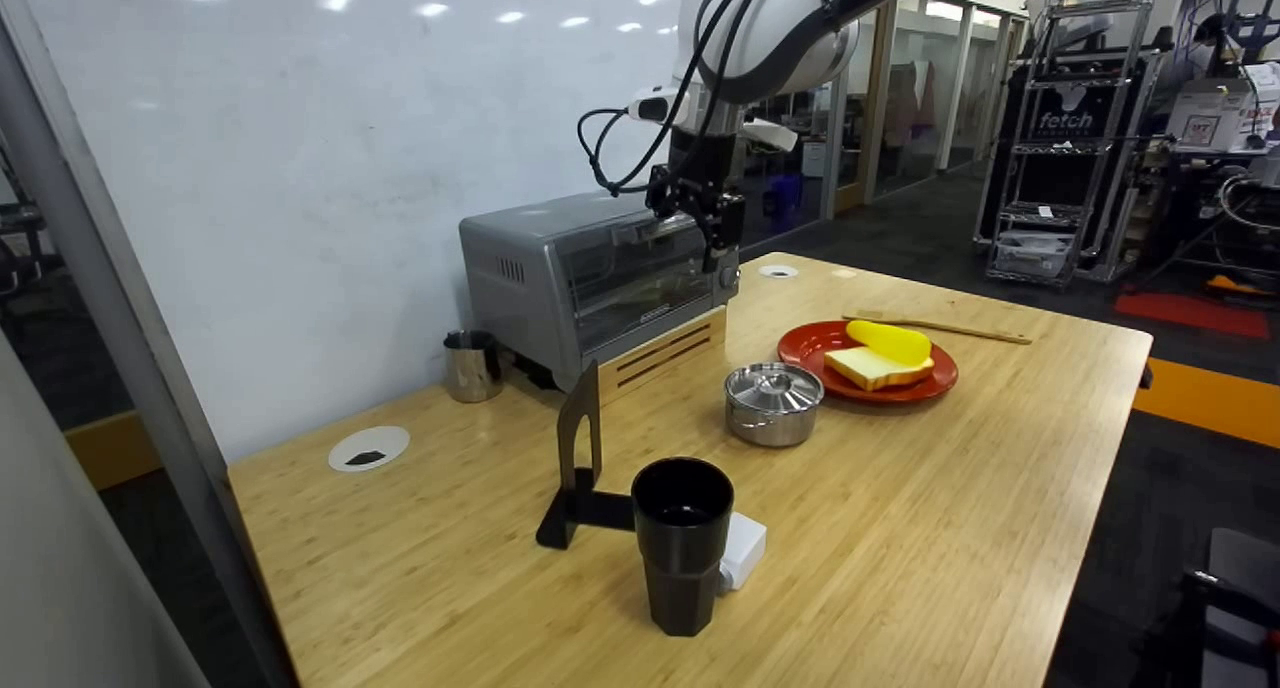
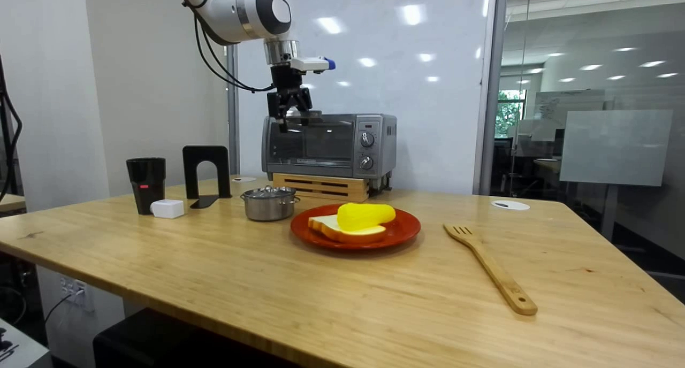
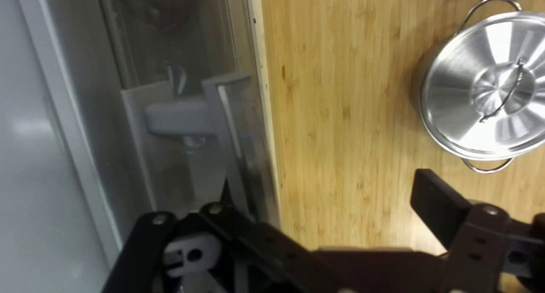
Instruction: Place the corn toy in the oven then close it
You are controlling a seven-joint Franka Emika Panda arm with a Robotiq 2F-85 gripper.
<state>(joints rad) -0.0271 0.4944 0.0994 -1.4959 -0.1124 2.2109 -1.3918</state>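
The corn toy (image 2: 365, 216) is bright yellow, rounded and elongated. It lies on a bread slice (image 2: 348, 232) on a red plate (image 2: 409, 229); in an exterior view it also shows at the plate's back (image 1: 890, 340). It is out of the wrist view. The silver-grey oven (image 2: 310, 143) stands against the white wall with its glass door shut; it also shows in an exterior view (image 1: 515, 288) and in the wrist view (image 3: 38, 156). My gripper (image 2: 294, 123) is open and empty, at the upper front of the oven near the door handle. In the wrist view (image 3: 328, 199) one finger overlaps the oven front.
A low slatted wooden stand (image 2: 321, 187) sits at the oven's front base. A lidded steel pot (image 3: 460, 114) stands before it. A black bookend (image 2: 214, 154), black cup (image 1: 682, 548), white block (image 1: 742, 550), steel pitcher (image 1: 472, 373) and wooden fork (image 2: 497, 277) are on the table.
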